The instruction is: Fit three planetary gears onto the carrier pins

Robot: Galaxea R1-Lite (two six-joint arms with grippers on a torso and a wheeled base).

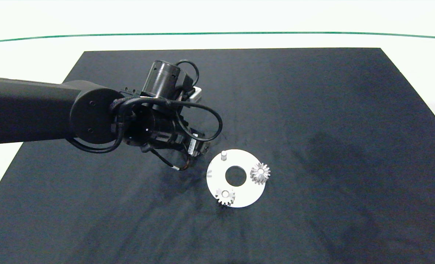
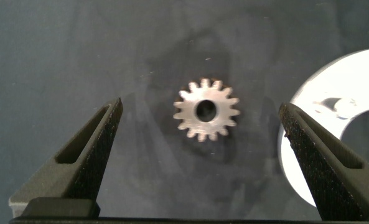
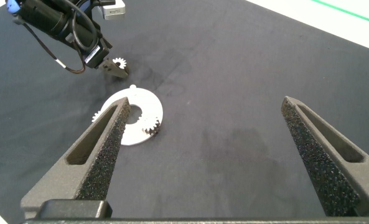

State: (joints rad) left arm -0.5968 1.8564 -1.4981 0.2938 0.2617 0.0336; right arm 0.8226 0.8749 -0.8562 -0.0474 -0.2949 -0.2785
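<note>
Two of the planetary gears [image 1: 260,173] [image 1: 225,196] sit on their carrier pins on the white disc [image 1: 246,194]; third pin [image 1: 223,154] stands bare at the disc's far-left edge. Third gear [image 2: 206,110] lies flat on the black mat [image 1: 313,110], just beside the disc on the left arm's side, not touching it.

Left pincer [image 2: 200,134] hangs directly above that loose gear, fingers [image 2: 94,140] spread wide, one on each side w/ clear gaps to the teeth. Nothing gripped, nothing touched. One finger is close to the disc rim [image 2: 352,74]; in the right wrist view the left pincer tip [image 3: 112,67] shows next to the gear [image 3: 119,63].

Right pincer [image 3: 200,155] is held up high and well off to the right, outside the head view, also wide open and empty, looking down at disc [image 3: 136,121] from afar.

Room: mat is bare to the right of and in front of the disc, plenty of open space there. Left arm [image 1: 37,110] crosses the mat's left half. White worktop [image 1: 239,40] shows beyond the mat's far edge, w/ a green line [image 1: 217,33] across it.
</note>
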